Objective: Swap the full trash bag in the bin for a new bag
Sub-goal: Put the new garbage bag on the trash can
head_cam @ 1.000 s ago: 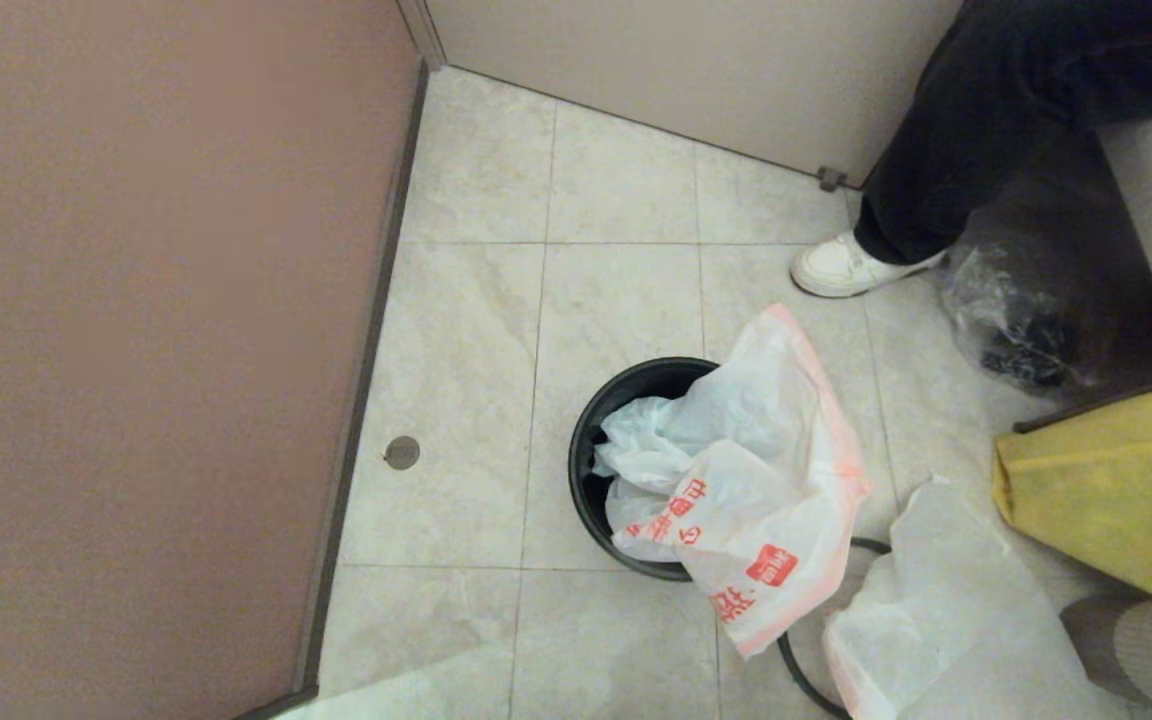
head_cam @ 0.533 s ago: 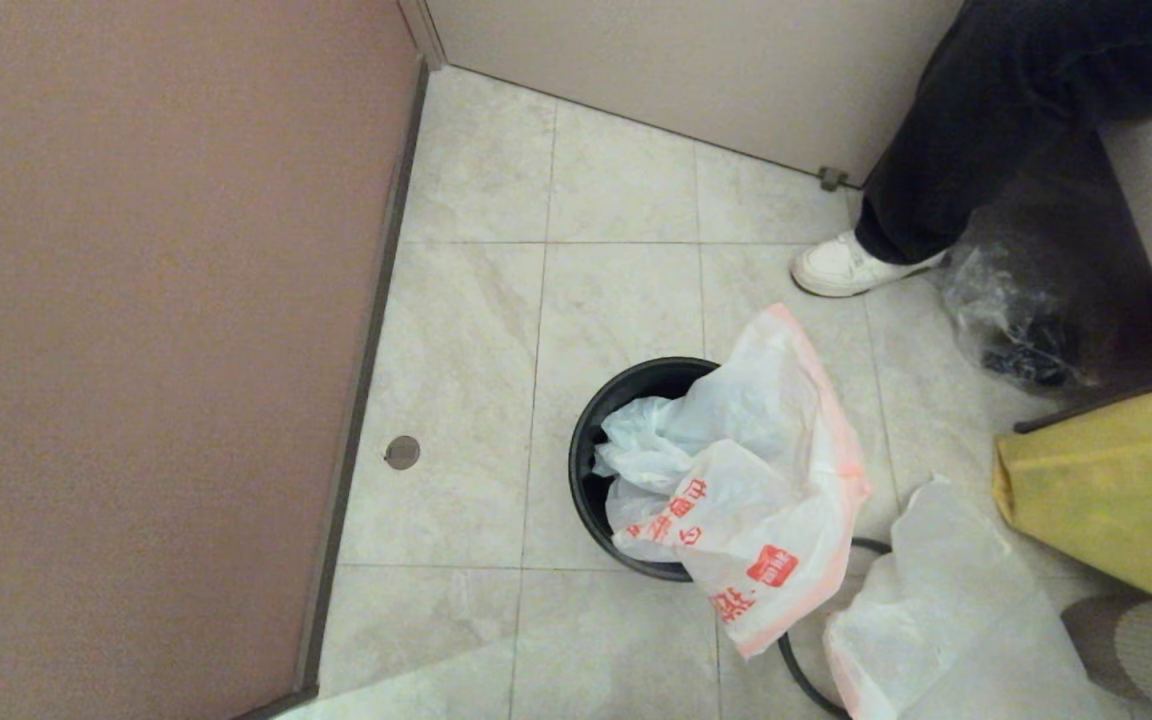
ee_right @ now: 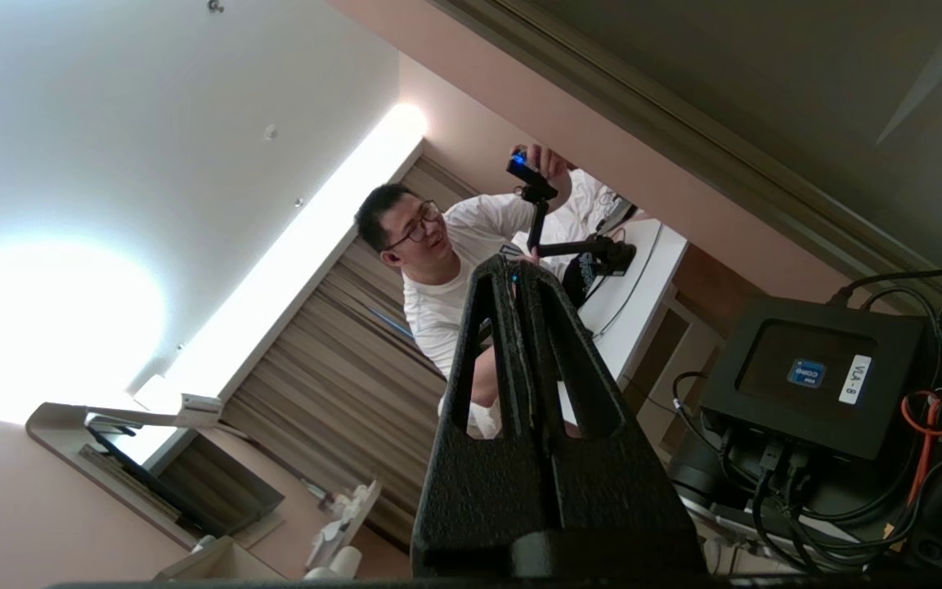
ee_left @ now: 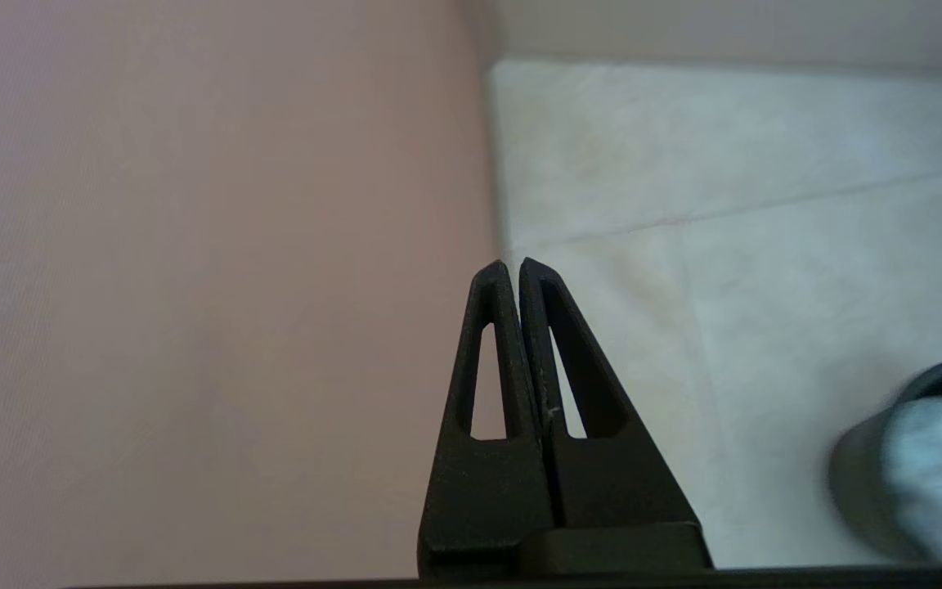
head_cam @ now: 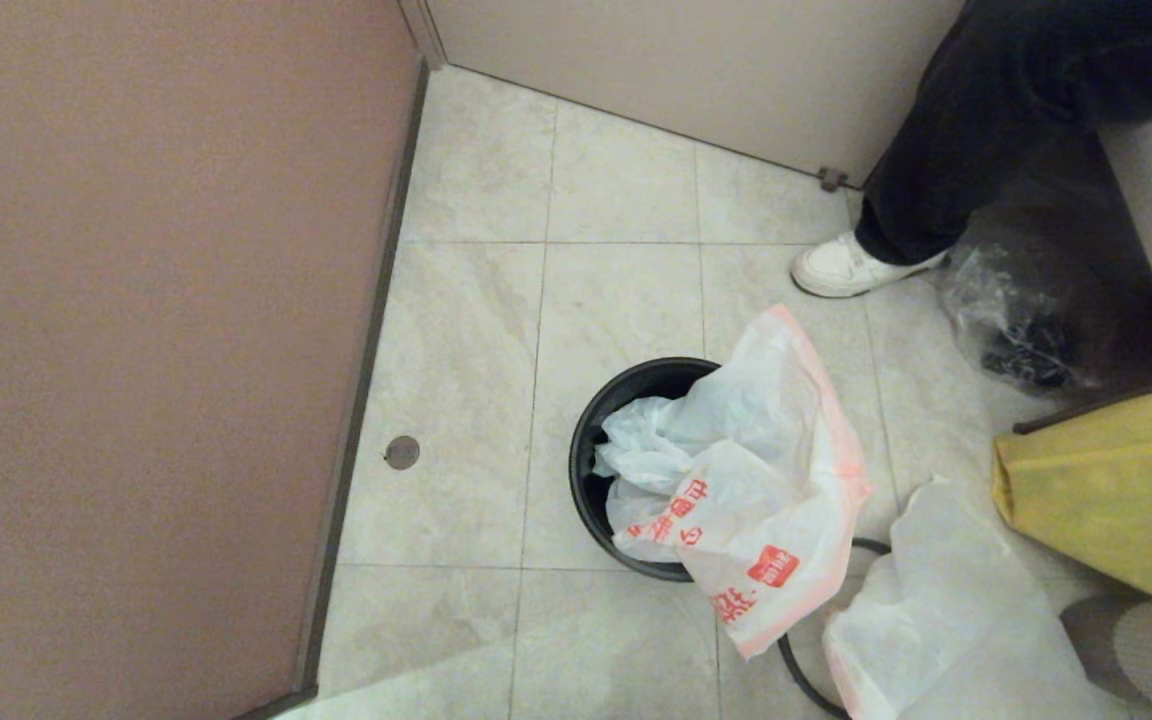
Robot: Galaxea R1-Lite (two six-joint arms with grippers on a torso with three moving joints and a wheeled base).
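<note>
On a pale tiled floor (head_cam: 466,400), the new bag (head_cam: 756,500) is draped over the bin (head_cam: 596,440), its long axis slanting toward the full trash bag (head_cam: 936,620). The left pincer (ee_left: 516,266) is clenched empty beside a wall; the right pincer (ee_right: 512,266) is clenched, pointed upward.

The black bin (head_cam: 591,480) is stood on the tiles; the new bag (head_cam: 746,500) is draped crumpled over its rim; the full trash bag (head_cam: 936,640) is laid just beside.

Tiled floor (head_cam: 466,400), bin (head_cam: 586,480), full trash bag (head_cam: 936,630), yellow bag (head_cam: 1116,490)
</note>
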